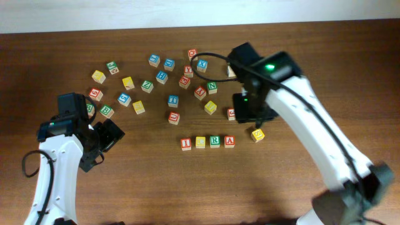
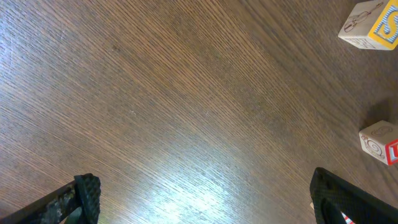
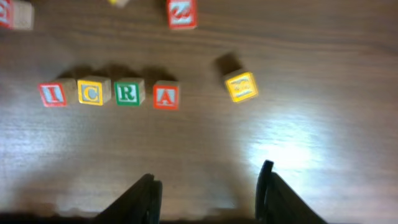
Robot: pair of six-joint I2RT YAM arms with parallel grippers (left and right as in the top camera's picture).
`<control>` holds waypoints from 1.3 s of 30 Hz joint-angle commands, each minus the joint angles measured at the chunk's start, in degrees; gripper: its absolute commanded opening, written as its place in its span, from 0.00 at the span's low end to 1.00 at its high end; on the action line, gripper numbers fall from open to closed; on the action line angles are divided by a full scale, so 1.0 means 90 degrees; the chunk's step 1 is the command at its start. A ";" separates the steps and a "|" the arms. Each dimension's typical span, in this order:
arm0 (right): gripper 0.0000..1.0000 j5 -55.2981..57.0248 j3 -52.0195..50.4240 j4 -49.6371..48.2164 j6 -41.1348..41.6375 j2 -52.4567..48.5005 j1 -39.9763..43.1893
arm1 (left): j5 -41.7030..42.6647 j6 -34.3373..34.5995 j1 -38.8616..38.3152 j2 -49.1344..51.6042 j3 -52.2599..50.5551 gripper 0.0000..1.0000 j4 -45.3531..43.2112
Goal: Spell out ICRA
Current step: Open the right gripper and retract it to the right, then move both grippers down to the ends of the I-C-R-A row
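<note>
Four letter blocks stand in a row on the table: red I (image 1: pixel 185 144) (image 3: pixel 53 94), yellow C (image 1: pixel 200 142) (image 3: pixel 93 91), green R (image 1: pixel 214 141) (image 3: pixel 128 92), red A (image 1: pixel 229 141) (image 3: pixel 166 96). My right gripper (image 3: pixel 208 186) is open and empty, up above the table right of the row; in the overhead view its arm (image 1: pixel 250 100) hides the fingers. My left gripper (image 2: pixel 202 196) is open and empty over bare wood at the left (image 1: pixel 106 140).
A yellow block (image 1: pixel 257 134) (image 3: pixel 241 86) lies right of the row, a red one (image 3: pixel 181 14) behind it. Many loose letter blocks are scattered across the far middle (image 1: pixel 162 77). Two blocks (image 2: pixel 373 25) (image 2: pixel 380 142) sit at the left wrist view's right edge.
</note>
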State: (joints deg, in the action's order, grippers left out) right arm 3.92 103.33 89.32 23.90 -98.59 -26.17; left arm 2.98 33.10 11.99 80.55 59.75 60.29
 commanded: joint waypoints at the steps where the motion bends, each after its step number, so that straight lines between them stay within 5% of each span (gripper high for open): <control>1: 0.96 0.1003 0.0250 0.0571 0.0017 0.1018 0.0369 | 0.0024 0.0085 0.0019 -0.0078 0.0068 0.99 0.0002; 8: 0.98 0.0617 0.0221 0.0891 -0.0226 0.1904 0.2380 | 0.0024 0.0085 0.0019 -0.0078 0.0068 0.99 0.0002; 11: 0.98 0.0617 0.0005 0.0891 -0.1010 0.1904 0.2455 | 0.0024 0.0085 0.0019 -0.0078 0.0068 0.99 0.0002; 29: 0.97 -0.0775 -0.0352 0.0534 -0.0940 0.1647 0.2453 | 0.0024 0.0085 0.0019 -0.0078 0.0068 0.99 0.0002; 31: 0.73 -0.0775 -0.0481 0.0563 -0.0940 0.1647 0.2453 | 0.0024 0.0085 0.0019 -0.0078 0.0068 0.99 0.0002; 32: 0.48 -0.0772 -0.0770 0.0556 -0.0940 0.1647 0.2453 | 0.0024 0.0085 0.0019 -0.0078 0.0068 0.99 0.0002; 34: 0.19 -0.0775 -0.1428 0.0401 -0.0937 0.1647 0.2453 | 0.0024 0.0085 0.0019 -0.0078 0.0068 0.99 0.0002; 39: 0.04 -0.1158 -0.3762 -0.1010 -0.0576 0.1647 0.2453 | 0.0049 0.0085 0.0019 -0.0078 0.0068 0.99 0.0002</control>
State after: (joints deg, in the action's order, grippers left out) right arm -3.16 77.34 84.12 17.17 -83.92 -4.36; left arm 3.03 33.10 11.99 80.55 59.75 60.27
